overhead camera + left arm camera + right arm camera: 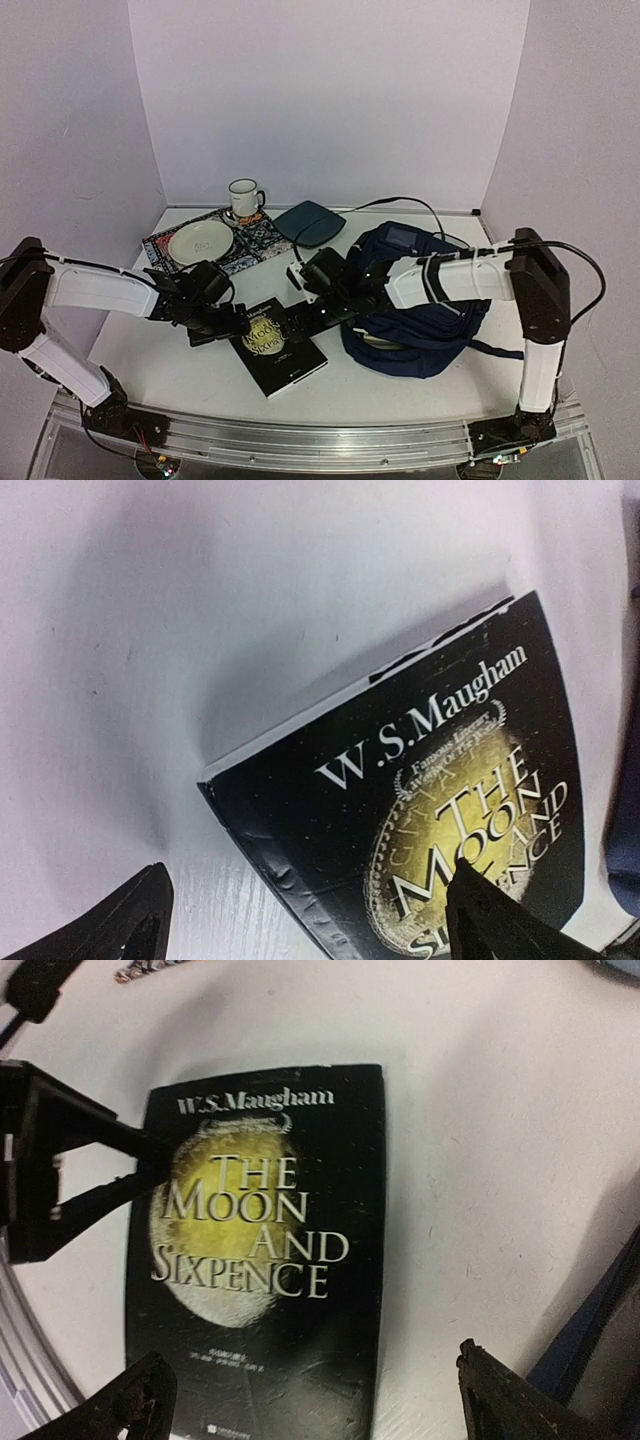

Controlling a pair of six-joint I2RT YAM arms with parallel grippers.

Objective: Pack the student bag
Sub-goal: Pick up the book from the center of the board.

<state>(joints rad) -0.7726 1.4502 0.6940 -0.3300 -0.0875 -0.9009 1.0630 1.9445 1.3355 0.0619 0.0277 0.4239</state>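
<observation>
A: Entry one, the student bag. Where are we placing it?

B: We are logging it on the right half of the table, lying in a navy heap beneath the right arm's forearm. Its left side is sitting just beside the paperback.

A: Entry two, the paperback?

B: We are reading "The Moon and Sixpence", W. S. Maugham, on a black cover with a yellow moon. It is lying flat and face up on the table, left of the bag and outside it.

A: Entry three, the left gripper?

B: We are recording its jaws as standing wide apart. One finger is hanging over bare table and the other over the cover, with the book's corner between them. Whether either is touching the book, we are unable to tell.

A: Entry four, the right gripper?

B: We are noting its jaws spread wide as well and gripping nothing. It is pointing down over the book's lower end, between the left gripper and the bag.

A: And the remaining stock at the back?

B: We are counting a patterned mat at the far left with a cream plate resting on it. A white mug with a dark rim is standing at the mat's far edge. A dark teal square plate is lying just right of the mat, near the bag's far end.
</observation>
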